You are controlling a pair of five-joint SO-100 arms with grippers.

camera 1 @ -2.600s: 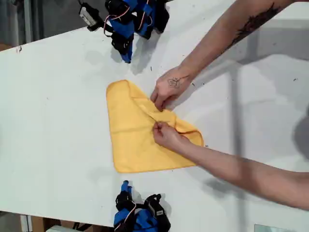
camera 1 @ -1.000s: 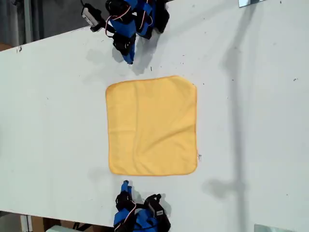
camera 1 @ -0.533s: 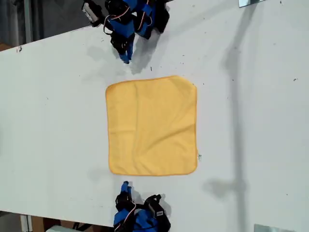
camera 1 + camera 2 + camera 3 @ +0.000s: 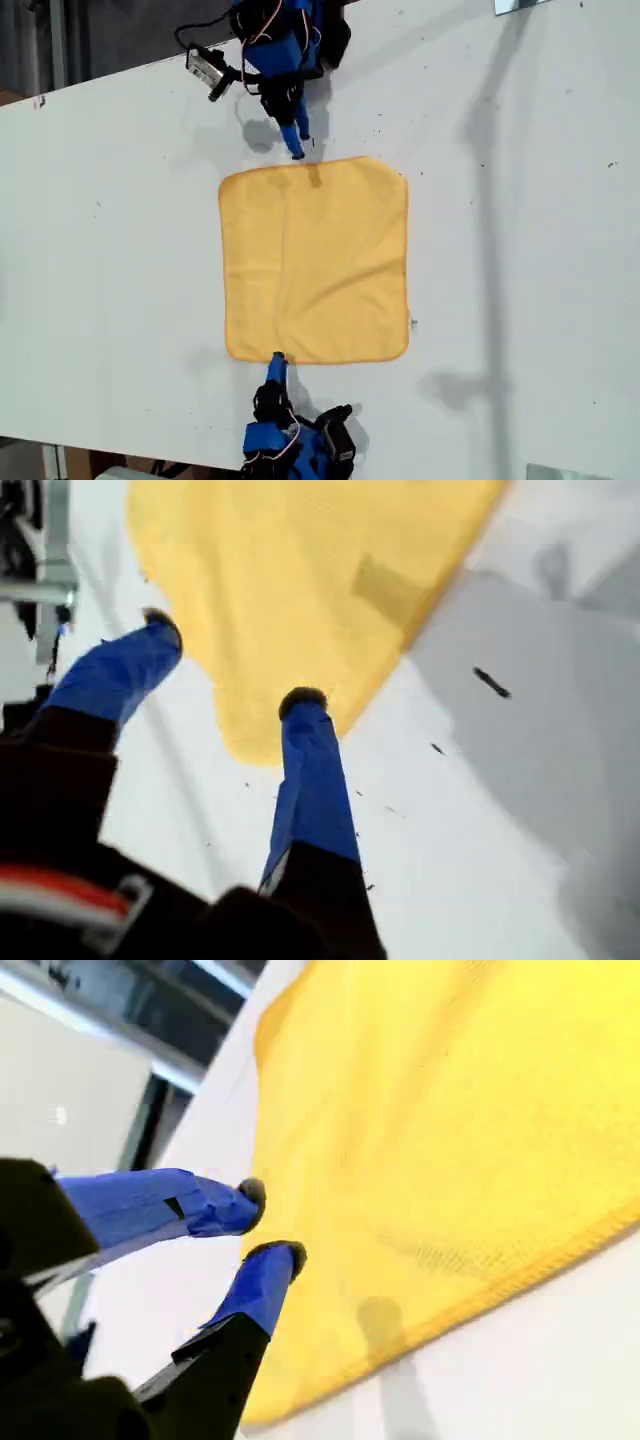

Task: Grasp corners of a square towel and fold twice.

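The yellow-orange towel (image 4: pixel 315 260) lies flat and square on the white table (image 4: pixel 120 250), with its tiny white tag (image 4: pixel 412 325) on the edge at the exterior view's right. My first gripper (image 4: pixel 275 365) reaches in from the exterior view's bottom. It is open (image 4: pixel 230 660) and astride the towel's rounded corner (image 4: pixel 240 745), with one fingertip (image 4: pixel 300 700) at the hem. My second gripper (image 4: pixel 297 150) comes from the exterior view's top and hovers just outside the far hem. Its jaws are narrowly open (image 4: pixel 268 1222) and hold nothing, with the towel (image 4: pixel 450 1140) beyond.
Both arm bases (image 4: pixel 285 40) (image 4: pixel 295 450) sit at the table's top and bottom edges in the exterior view. A long pole-like shadow (image 4: pixel 490 200) crosses the table at that view's right. The table edge and dark space lie at its upper left.
A person's hands spread the towel flat and left. Since then both arms have reached to the towel: the second gripper to its upper hem, the first to its lower hem.
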